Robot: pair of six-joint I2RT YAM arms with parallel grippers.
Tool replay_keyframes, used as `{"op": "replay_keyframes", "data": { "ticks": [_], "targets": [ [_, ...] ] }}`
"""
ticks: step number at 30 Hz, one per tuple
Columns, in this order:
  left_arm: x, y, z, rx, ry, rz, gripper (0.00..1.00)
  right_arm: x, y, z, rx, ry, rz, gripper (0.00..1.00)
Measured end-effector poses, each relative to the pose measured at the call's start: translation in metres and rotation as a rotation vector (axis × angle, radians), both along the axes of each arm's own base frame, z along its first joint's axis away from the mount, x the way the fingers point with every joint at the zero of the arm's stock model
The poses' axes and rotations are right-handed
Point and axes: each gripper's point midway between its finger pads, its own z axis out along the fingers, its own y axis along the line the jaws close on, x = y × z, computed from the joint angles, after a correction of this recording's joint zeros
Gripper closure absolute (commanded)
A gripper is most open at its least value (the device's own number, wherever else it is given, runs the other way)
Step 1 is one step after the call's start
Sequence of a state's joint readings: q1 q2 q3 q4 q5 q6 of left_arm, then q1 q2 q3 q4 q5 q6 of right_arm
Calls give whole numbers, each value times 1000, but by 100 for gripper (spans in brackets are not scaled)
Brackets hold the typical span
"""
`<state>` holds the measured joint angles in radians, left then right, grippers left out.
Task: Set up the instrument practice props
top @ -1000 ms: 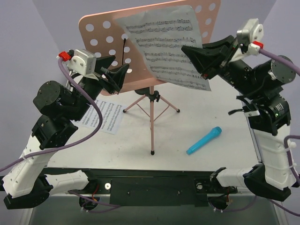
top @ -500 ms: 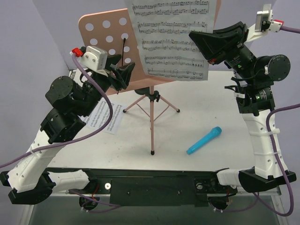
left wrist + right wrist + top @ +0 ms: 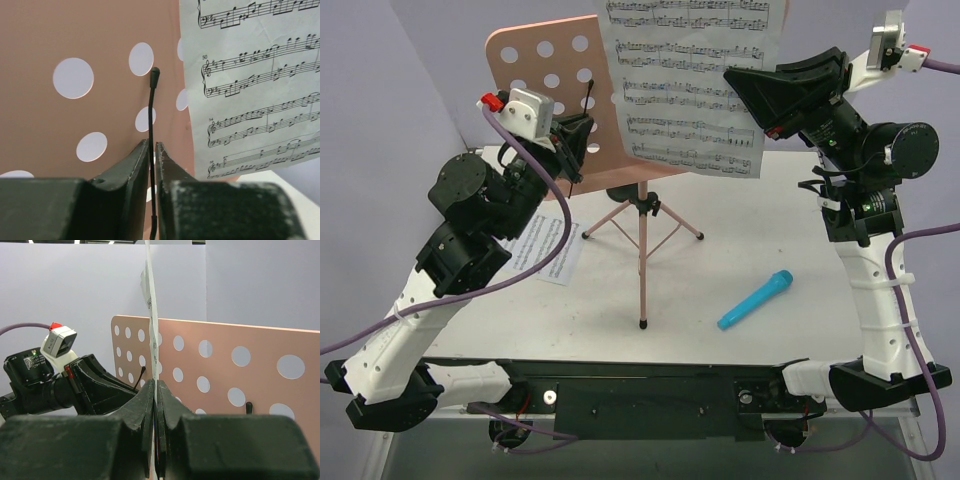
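The pink music stand's hole-punched desk stands on thin tripod legs at mid-table. My left gripper is at the desk's front, jaws narrowed onto the left black wire page holder, which runs up between the fingers. High on the right, my right gripper is shut on the edge of a sheet of printed music, held upright in front of the desk. In the right wrist view the sheet is edge-on between the jaws. A second sheet lies flat on the table, left of the legs.
A blue toy microphone lies on the table, right of the stand's front leg. The right wire page holder stands free on the desk. A purple backdrop closes the back.
My left gripper moved slightly at the desk and closed around the left wire holder. The right arm lifted the sheet from tilted to upright, then held still.
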<state>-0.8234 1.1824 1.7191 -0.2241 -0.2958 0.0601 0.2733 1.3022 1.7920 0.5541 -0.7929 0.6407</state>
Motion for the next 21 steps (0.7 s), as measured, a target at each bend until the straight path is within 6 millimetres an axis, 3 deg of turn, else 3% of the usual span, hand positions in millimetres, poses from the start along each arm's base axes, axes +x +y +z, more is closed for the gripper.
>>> {"op": "replay_keyframes", "data": {
  "ticks": [8, 21],
  "targets": [
    [-1, 4, 1, -14, 0, 6, 97, -1, 0, 1, 10, 1, 11, 100],
    [-20, 13, 5, -117, -77, -42, 100, 7, 9, 3, 50, -4, 69, 100]
  ]
}}
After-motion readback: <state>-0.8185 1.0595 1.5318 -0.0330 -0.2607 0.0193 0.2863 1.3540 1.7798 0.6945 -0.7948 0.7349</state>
